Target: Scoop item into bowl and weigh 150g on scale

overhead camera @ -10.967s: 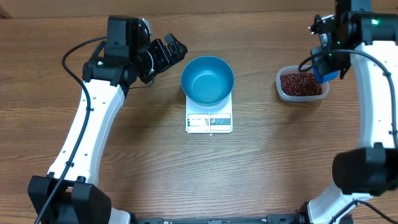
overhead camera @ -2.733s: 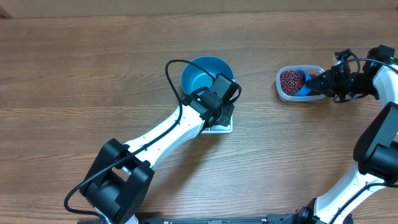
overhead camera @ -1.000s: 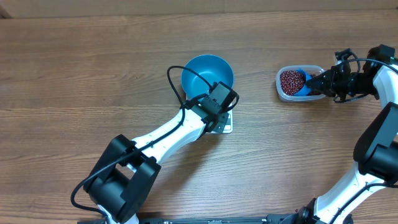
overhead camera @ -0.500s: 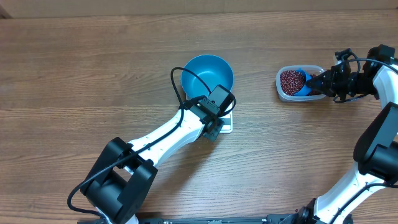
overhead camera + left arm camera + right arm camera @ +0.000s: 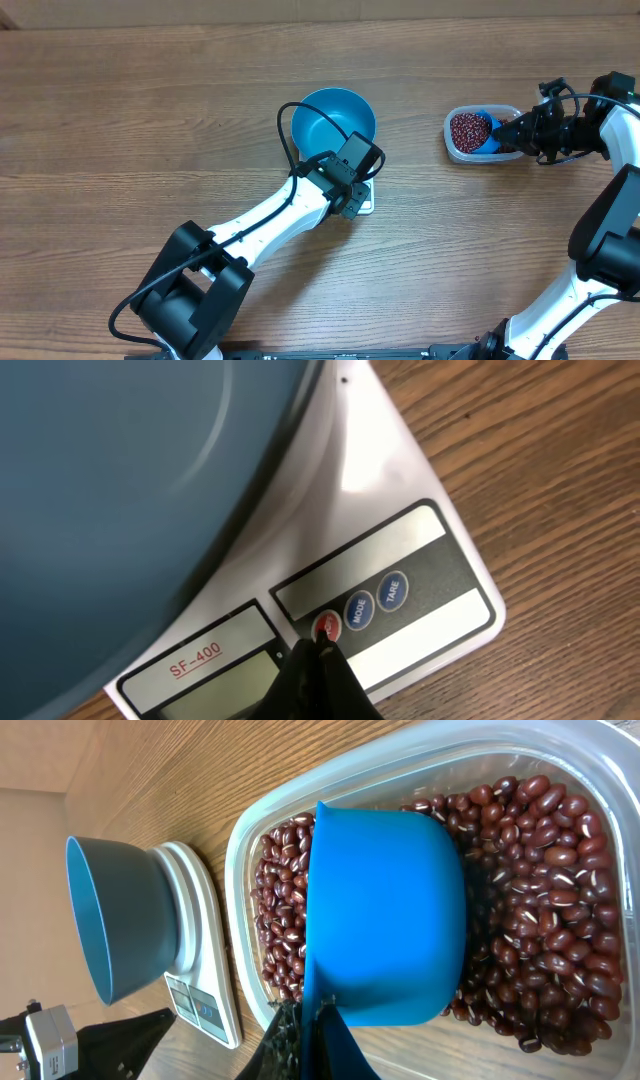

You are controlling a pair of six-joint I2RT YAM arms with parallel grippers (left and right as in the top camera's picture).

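Overhead view, left to right. The left gripper [image 5: 347, 203], its fingers pressed together and holding nothing, reaches over the front edge of the scale [image 5: 364, 203]. In the left wrist view its tip [image 5: 316, 656] touches the red button [image 5: 326, 626] beside those marked MODE and TARE. The bowl [image 5: 331, 124] stands on the scale, overhanging it, and looks empty. Well apart to the right, the beans [image 5: 466, 128] lie heaped in a clear tub [image 5: 456, 151]. A small blue scoop [image 5: 487, 134] rests on them, pinched at its handle end by the right gripper [image 5: 512, 131]. In the right wrist view the scoop's rounded back [image 5: 385, 910] covers the middle of the heap [image 5: 535, 920].

Handling, as judged: the beans are hard, smooth and individually light. They will roll and pour freely, so fingers cannot grip them. They are best taken in the scoop, held level by its handle, and the last portion tipped out slowly.
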